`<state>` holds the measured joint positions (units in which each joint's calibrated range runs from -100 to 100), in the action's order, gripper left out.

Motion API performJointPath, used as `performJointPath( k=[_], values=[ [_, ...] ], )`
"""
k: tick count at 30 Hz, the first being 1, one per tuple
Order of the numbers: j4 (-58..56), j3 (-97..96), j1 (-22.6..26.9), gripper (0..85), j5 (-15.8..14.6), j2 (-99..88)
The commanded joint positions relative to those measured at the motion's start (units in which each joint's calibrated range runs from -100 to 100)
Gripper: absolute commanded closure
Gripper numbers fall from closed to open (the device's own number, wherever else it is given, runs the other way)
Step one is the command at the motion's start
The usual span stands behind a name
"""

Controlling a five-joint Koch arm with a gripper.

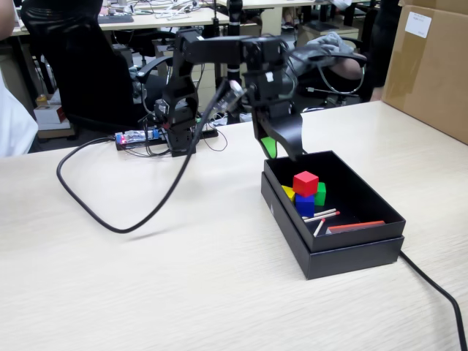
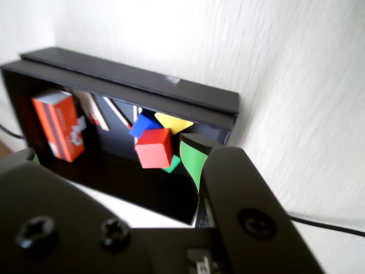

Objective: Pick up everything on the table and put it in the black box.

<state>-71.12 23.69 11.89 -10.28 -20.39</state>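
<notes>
The black box (image 1: 351, 248) (image 2: 142, 85) sits on the table (image 1: 183, 285) at the right. Inside it, a red cube (image 1: 306, 182) (image 2: 154, 148) rests on top of a blue cube (image 1: 305, 205) (image 2: 144, 124). A yellow cube (image 1: 288, 193) (image 2: 173, 122) and a green cube (image 1: 320, 194) (image 2: 173, 165) lie beside them. My gripper (image 1: 284, 152) (image 2: 114, 157) hangs just above the box's far left corner. It is open, its jaws stand wide apart, and nothing is between them. One finger carries a green pad (image 2: 193, 160).
Red-and-white sticks (image 1: 322, 216) and an orange-red matchbox (image 1: 355, 227) (image 2: 59, 124) also lie in the box. A black cable (image 1: 110, 212) loops over the table's left half; another (image 1: 439, 292) runs off front right. A brown carton (image 1: 431, 66) stands back right, and the arm's base (image 1: 179, 124) behind.
</notes>
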Motion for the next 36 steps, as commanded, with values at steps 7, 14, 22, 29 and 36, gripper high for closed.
performJointPath(
  k=[7,14,22,29,36],
  values=[
    [10.95,-23.33,-7.81,36.0,3.08,-30.16],
    [32.54,-58.5,-11.97,36.0,4.05,-45.07],
    [59.07,-88.51,-11.67,35.0,4.15,-56.43],
    [71.59,-103.02,-10.79,34.8,4.93,-62.97],
    [82.91,-114.62,-10.6,35.8,6.11,-62.97]
  ],
)
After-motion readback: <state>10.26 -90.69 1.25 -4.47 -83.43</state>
